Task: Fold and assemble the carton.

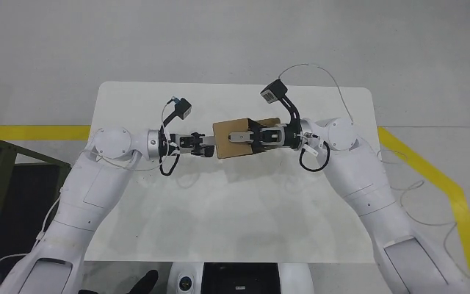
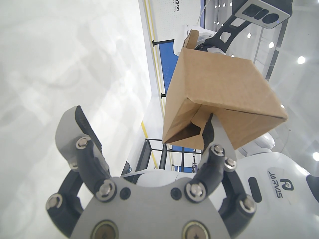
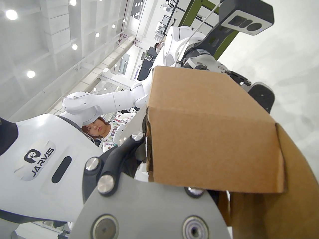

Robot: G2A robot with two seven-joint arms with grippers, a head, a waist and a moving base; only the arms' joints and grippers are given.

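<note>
The brown corrugated-cardboard carton (image 1: 222, 147) hangs above the middle of the white counter (image 1: 235, 220), clear of its surface. It is carried by the right tool (image 1: 239, 137), which I judge to be clamped on one wall, with one finger lying along the carton's upper face. The left tool (image 1: 208, 149) meets the opposite end with its fingers spread wide. One fingertip (image 2: 216, 133) touches the end flaps (image 2: 189, 118); the other (image 2: 72, 128) stands free in the air.

The step in hand seems to be closing that end. To do it well, the touching fingertip should press the flap inward along its crease. The right tool must hold firm so the carton neither twists nor slips, since an off-centre push could buckle the board.

The left wrist view shows the end face, its flaps partly tucked around a dark gap (image 2: 187, 133). The right wrist view shows the other end instead, where an open flap (image 3: 296, 175) stands out beside the tool.
</note>
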